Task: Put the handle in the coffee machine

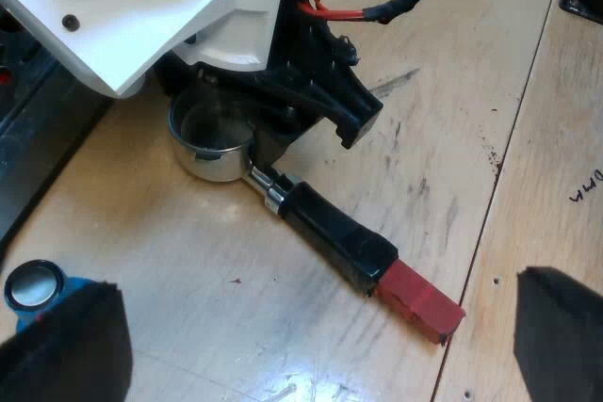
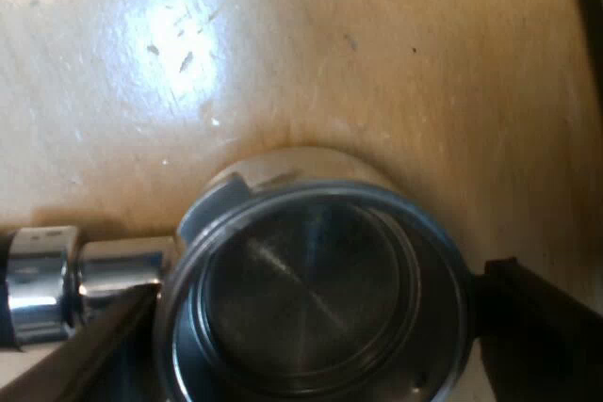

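— Where do we have the holder [image 1: 325,237], the metal one with the round steel basket and the black handle tipped in red?

— We see it at the pale wooden table [image 1: 188,270], with its basket between our right gripper's fingers. The basket [image 2: 311,298] is mouth up and shows its steel floor.

— And its long axis?

— It runs from the basket straight out along the handle. The red end [image 1: 421,300] points away from our right gripper [image 2: 320,280] and toward our left gripper [image 1: 316,327], and it stops just beside a seam [image 1: 490,223] between two boards.

— What about the right gripper?

— It sits low over the basket, with the rim at its middle. We cannot tell whether it is clamped on the rim or loose.

— And the left one?

— It hangs near the red end, its two black fingers [image 1: 61,350] spread wide over the table. A round blue tamper [image 1: 33,289] stands close by one finger, well apart from the holder.
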